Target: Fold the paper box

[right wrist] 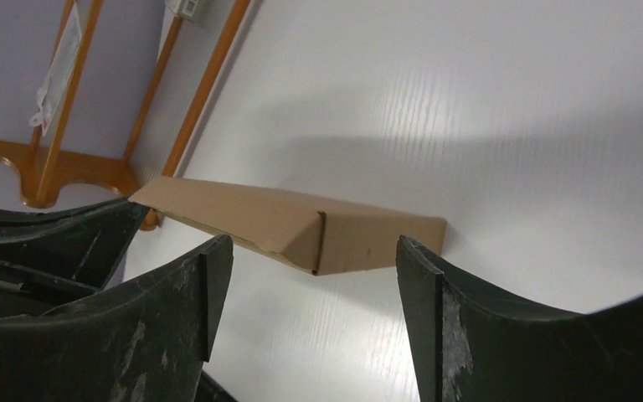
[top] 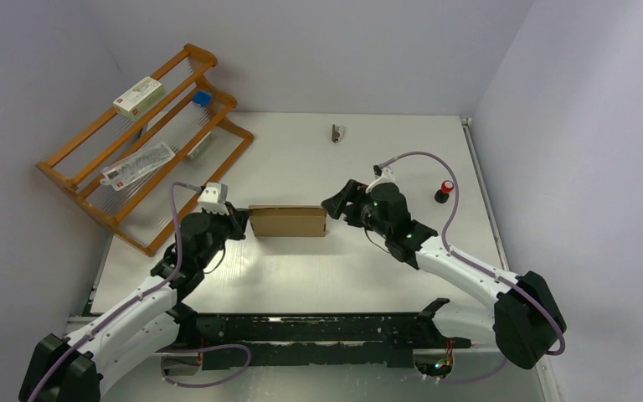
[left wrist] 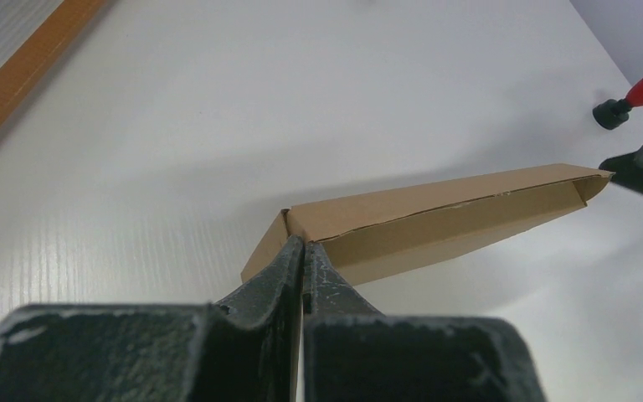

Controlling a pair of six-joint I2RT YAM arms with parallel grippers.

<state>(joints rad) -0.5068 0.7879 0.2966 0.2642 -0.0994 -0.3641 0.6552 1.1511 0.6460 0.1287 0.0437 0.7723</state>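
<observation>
The paper box point(top: 288, 220) is a brown cardboard box, partly folded and still open, in the middle of the table. In the left wrist view it point(left wrist: 435, 218) stretches away from my fingers, tilted on one long edge. My left gripper point(top: 239, 219) is at its left end, jaws shut, pinching the near corner of the box point(left wrist: 304, 245). My right gripper point(top: 335, 205) is open at the right end. In the right wrist view point(right wrist: 311, 247) the box's end point(right wrist: 368, 239) lies just beyond the two spread fingertips, not touching them.
A wooden rack point(top: 146, 142) stands at the back left, holding a white carton with red print point(top: 139, 95) and packets. A red-topped black knob point(top: 444, 191) is right of the right gripper. A small metal clip point(top: 336, 132) lies at the back.
</observation>
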